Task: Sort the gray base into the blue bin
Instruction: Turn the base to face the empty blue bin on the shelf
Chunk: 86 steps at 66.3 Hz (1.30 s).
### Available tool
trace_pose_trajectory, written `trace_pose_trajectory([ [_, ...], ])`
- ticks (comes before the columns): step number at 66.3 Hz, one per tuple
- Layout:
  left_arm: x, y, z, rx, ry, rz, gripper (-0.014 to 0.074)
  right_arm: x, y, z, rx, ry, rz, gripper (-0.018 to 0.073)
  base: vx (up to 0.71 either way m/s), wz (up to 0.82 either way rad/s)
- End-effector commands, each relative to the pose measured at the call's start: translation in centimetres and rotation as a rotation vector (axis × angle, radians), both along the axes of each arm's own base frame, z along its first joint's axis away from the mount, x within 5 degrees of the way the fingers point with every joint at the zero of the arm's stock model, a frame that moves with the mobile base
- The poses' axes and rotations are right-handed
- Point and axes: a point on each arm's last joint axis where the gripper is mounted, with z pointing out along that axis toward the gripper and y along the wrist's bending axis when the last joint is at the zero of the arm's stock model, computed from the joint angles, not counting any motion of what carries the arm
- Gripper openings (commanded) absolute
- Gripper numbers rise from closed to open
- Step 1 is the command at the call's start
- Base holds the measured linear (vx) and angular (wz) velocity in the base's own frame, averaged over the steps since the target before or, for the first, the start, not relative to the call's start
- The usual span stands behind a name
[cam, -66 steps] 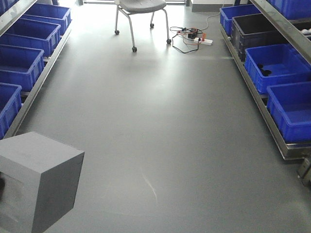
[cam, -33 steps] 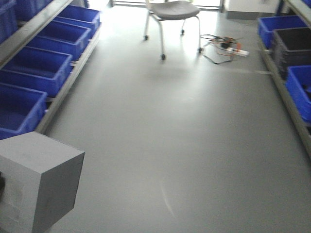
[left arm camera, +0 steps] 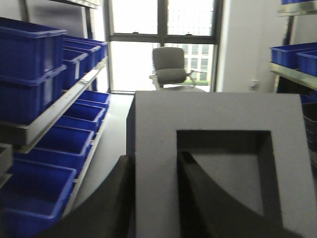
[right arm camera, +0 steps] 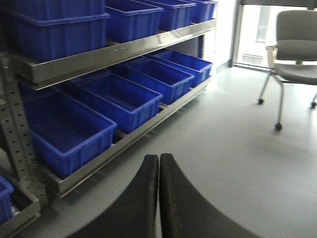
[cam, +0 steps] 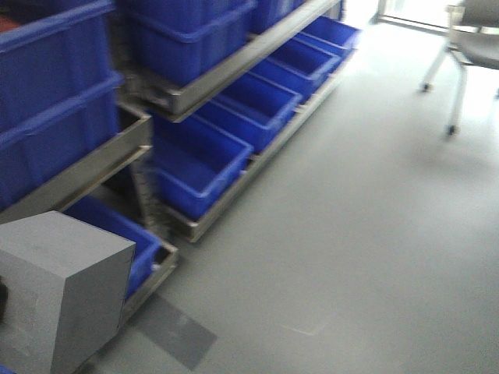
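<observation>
The gray base [cam: 66, 288] is a matte gray cube at the bottom left of the front view. In the left wrist view it [left arm camera: 158, 124] fills the middle, its square recess facing the camera. My left gripper [left arm camera: 154, 157] is shut on the base's wall, one finger outside and one inside the recess. My right gripper [right arm camera: 159, 156] is shut and empty above the gray floor. Several glossy blue bins [cam: 199, 167] sit on the rack at the left, just beyond the base. They also show in the right wrist view [right arm camera: 64, 131] and the left wrist view [left arm camera: 29, 198].
A metal shelf rack [cam: 226, 74] holds two tiers of blue tubs along the left. A gray wheeled chair [cam: 468, 39] stands at the far right, also seen in the right wrist view [right arm camera: 297, 44]. Open gray floor [cam: 366, 234] lies to the right.
The view has swung left: the right-hand bins are gone and the left rack of blue bins now fills the left, much closer. The base stays in my left gripper.
</observation>
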Motion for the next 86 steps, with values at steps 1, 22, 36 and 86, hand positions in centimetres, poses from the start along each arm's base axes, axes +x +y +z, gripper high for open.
trace_pose_trajectory([
  [1, -0.25, -0.07, 1.99, -0.080, -0.111, -0.023, -0.0006, 0.02, 0.01, 0.25, -0.011, -0.072, 0.000, -0.0009, 0.20, 0.92],
  [22, -0.25, -0.07, 1.99, -0.080, -0.111, -0.023, -0.0006, 0.02, 0.01, 0.25, -0.011, -0.072, 0.000, -0.0009, 0.18, 0.82],
  [36, -0.25, -0.07, 1.99, -0.080, -0.111, -0.023, -0.0006, 0.02, 0.01, 0.25, -0.011, -0.072, 0.000, -0.0009, 0.15, 0.76],
  [86, -0.25, -0.07, 1.99, -0.080, -0.111, -0.023, -0.0006, 0.02, 0.01, 0.25, -0.011, -0.072, 0.000, -0.0009, 0.09, 0.58],
])
